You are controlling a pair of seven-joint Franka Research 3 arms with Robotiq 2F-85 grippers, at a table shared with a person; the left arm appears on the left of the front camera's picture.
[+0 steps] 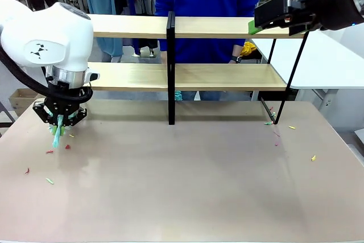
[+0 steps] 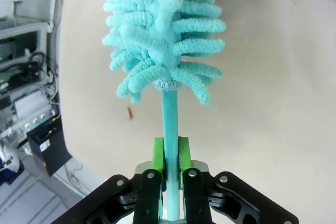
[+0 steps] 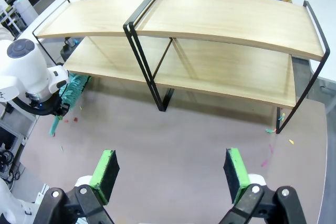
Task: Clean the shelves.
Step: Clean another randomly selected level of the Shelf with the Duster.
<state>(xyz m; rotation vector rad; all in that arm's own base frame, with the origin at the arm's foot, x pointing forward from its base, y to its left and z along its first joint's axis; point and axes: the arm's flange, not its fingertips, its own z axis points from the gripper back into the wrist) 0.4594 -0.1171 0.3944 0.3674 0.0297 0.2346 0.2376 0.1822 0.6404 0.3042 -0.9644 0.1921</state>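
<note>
Currently the shelves [image 1: 227,76] stand across the far half of the beige surface [image 1: 182,192]: two long light-wood boards, one above the other, in a thin black frame with a black post at the middle. In the right wrist view the shelves [image 3: 220,19] are seen from above on the robot's side, and both boards look bare.

At the left end of the rack, the left claw [image 1: 60,118] hangs low over the surface, just in front of the lower board's end. In its own wrist view the left claw [image 2: 170,158] is clamped tight on the thin teal handle of a duster [image 2: 157,35], with the green pads [image 2: 157,156] pressed against the handle from both sides. The fluffy teal head reaches away from the fingers over the surface [image 2: 273,103]. From the right wrist view the duster [image 3: 72,88] has its head by the left end of the lower board.

The right claw [image 1: 254,25] is raised near the right end of the upper board. In the right wrist view, the right claw [image 3: 170,177] stands wide apart and holds nothing.

Small coloured scraps [image 1: 50,181] lie on the surface near the left claw, and more lie by the rack's right foot. A person [image 1: 207,4] in a blue top stands behind the shelves.
</note>
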